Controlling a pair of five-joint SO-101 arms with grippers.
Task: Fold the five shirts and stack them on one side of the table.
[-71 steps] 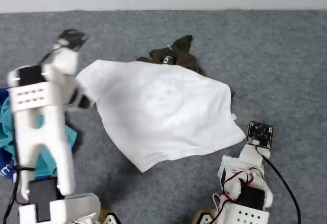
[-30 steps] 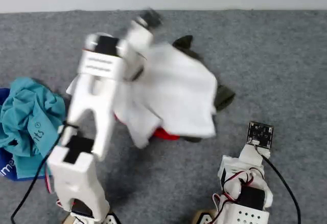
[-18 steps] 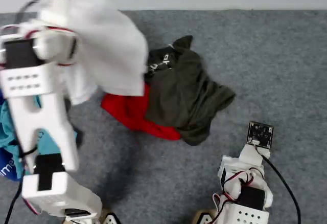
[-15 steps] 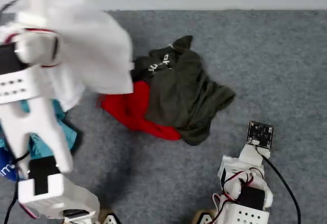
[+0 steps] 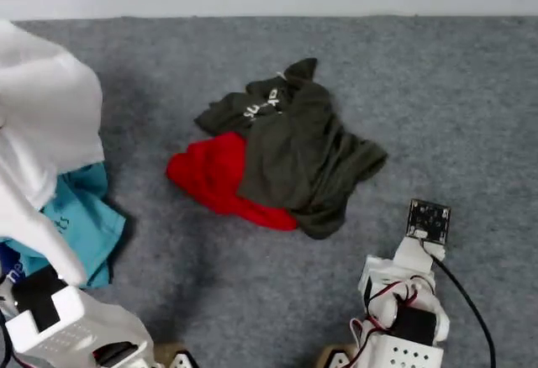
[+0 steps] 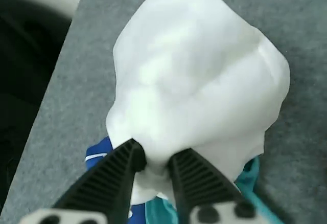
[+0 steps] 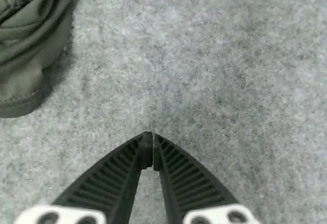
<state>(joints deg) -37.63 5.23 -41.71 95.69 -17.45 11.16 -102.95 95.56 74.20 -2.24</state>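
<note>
White shirt point(image 5: 42, 124): soft bunched cloth, cut off by the left edge of the high view, as is much of the left arm, whose base point(image 5: 76, 334) shows at lower left. The shirt is held by the left claw point(image 6: 153, 160), its ribbed black fingers pinched tight on a fold, with the cloth billowing out past the tips.
Teal shirt point(image 5: 80, 221): crumpled at the left edge, partly covered by the white one.
Blue shirt point(image 6: 99, 150): a sliver, mostly hidden.
Right claw point(image 7: 153, 150): fingers closed tip to tip and holding nothing, over the fuzzy grey table cover point(image 5: 462, 91).
Dark green shirt point(image 5: 294, 149): rumpled heap at centre; its hem lies near the right claw, apart from it.
Red shirt point(image 5: 210, 175): half tucked under the dark green one.
</note>
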